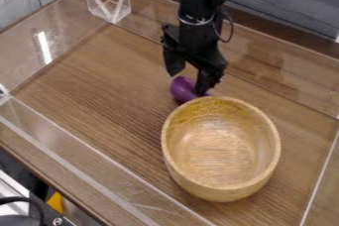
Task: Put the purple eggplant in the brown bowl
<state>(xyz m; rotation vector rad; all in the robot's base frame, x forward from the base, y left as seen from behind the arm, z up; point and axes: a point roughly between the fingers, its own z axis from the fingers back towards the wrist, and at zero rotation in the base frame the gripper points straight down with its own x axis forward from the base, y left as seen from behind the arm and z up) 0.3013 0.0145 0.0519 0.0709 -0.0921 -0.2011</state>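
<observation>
Nearest, I see the bowl (221, 154) sitting empty on the wooden tabletop (93, 81). Just beyond its far rim lies the eggplant (184, 89). My claw (191, 72) points straight down over it, jaws spread wide to either side, gripping nothing.
</observation>
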